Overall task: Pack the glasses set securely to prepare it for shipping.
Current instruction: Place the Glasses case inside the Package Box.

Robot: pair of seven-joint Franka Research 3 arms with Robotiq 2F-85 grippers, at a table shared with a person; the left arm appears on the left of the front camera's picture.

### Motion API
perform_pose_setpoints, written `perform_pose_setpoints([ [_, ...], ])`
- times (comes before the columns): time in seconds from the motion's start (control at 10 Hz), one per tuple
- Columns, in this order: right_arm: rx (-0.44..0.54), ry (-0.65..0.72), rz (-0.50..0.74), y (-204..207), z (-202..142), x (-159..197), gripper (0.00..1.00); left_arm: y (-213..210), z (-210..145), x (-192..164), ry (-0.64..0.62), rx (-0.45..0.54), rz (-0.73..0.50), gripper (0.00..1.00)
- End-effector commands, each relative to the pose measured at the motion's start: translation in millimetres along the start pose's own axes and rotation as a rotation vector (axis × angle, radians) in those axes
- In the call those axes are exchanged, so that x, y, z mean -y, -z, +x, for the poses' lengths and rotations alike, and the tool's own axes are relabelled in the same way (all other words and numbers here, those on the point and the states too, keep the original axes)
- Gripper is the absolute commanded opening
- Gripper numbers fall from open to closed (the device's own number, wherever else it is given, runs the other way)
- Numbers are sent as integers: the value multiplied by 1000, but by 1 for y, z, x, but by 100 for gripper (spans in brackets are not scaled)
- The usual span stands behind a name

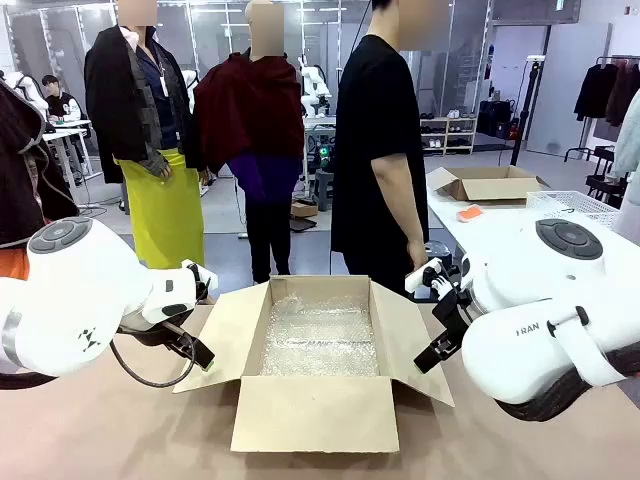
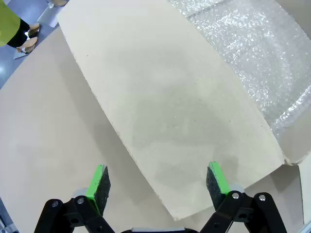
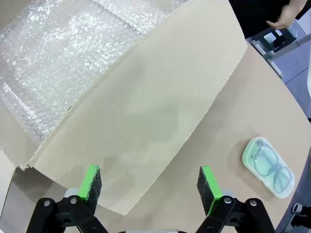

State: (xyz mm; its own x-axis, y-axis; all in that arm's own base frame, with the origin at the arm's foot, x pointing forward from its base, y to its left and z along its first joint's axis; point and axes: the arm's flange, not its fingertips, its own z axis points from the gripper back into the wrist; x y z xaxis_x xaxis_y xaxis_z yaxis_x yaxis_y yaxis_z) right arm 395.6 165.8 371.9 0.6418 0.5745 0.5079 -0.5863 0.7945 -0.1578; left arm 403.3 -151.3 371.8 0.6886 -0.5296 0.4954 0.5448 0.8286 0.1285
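Note:
A mint green translucent glasses case (image 3: pixel 268 167) with spectacles inside lies flat on the tan table, to the right of the box's right flap in the right wrist view. An open cardboard box (image 1: pixel 315 415) stands mid-table, lined with bubble wrap (image 1: pixel 320 338). My right gripper (image 3: pixel 148 183) hovers open over the right flap (image 3: pixel 146 111), holding nothing. My left gripper (image 2: pixel 158 182) hangs open over the left flap (image 2: pixel 170 107), also holding nothing. In the front view the left gripper (image 1: pixel 197 352) and right gripper (image 1: pixel 432 352) flank the box.
A person in a black T-shirt (image 1: pixel 378 150) stands at the far side, one hand (image 3: pixel 285 18) near a small stand beyond the table edge. On a table at the back right stand another open box (image 1: pixel 485 183) and a white basket (image 1: pixel 575 207).

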Motion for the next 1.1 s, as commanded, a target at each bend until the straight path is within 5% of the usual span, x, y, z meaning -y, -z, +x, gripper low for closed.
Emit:
perform_pose_setpoints([
  [0.0,0,0,0,0,0,0,100,0,0,0,0,0,0,100],
  [1.0,0,-1,-1,0,0,1,100,0,0,0,1,0,0,100],
])
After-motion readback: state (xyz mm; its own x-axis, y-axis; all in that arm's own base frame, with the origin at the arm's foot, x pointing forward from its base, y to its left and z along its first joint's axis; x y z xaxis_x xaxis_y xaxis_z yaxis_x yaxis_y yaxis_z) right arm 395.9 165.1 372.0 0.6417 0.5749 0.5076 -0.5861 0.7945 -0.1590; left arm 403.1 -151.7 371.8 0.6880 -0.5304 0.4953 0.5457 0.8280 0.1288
